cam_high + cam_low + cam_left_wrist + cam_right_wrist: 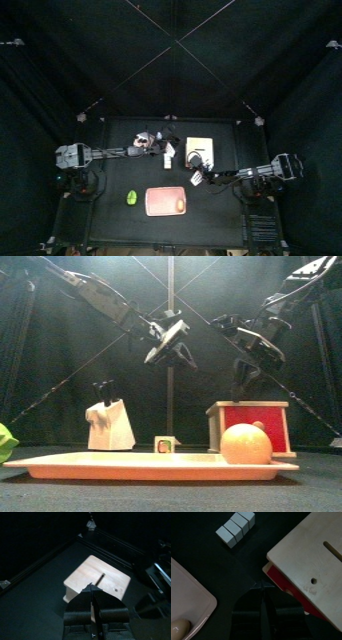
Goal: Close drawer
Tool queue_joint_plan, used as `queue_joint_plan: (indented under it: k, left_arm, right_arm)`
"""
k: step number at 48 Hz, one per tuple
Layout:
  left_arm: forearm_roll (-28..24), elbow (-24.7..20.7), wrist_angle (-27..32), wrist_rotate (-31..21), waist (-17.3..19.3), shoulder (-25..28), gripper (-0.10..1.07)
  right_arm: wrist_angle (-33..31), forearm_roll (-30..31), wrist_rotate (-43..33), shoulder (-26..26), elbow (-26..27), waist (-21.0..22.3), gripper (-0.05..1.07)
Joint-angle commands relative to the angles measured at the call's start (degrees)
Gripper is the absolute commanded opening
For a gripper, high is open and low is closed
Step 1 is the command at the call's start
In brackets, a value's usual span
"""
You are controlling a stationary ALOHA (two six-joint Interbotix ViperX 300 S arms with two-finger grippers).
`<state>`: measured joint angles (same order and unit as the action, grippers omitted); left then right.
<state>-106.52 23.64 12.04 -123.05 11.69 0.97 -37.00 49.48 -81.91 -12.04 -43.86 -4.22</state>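
- Pink-red is the nearest thing we see: a flat tray (147,465) at the front of the black surface (114,215), with a rounded tan object (246,444) lying in its right part.
- A green item (131,198) lies just left of the tray.
- Behind the tray, we find a row of four small blocks (164,444) and a white object (110,424) to the left.
- The drawer (199,148), light wood with a pale top and a red front, sits right of centre, farther back.
- The right gripper (260,586) hangs just beside the drawer's red front, its fingers nearly together, holding nothing we can see.
- The left gripper (91,588) hovers above the drawer, fingers pressed together and empty.
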Motion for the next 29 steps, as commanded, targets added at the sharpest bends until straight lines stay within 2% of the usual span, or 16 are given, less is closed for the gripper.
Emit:
queue_joint_plan:
  k: [1, 21, 29]
  left_arm:
    - [-0.3, 2.2, 0.3, -0.1, -1.8, -4.1, 0.30]
    - [-0.1, 11.3, 0.3, -0.3, -10.0, -9.9, 0.30]
    - [0.1, 13.8, 0.9, -0.4, -12.0, -11.0, 0.30]
  right_arm:
    - [0.0, 0.0, 0.1, -1.8, 0.7, -0.4, 0.25]
    - [0.0, 0.0, 0.1, -1.8, 0.9, -1.7, 0.25]
    - [0.0, 0.0, 0.1, -1.8, 0.9, -1.8, 0.25]
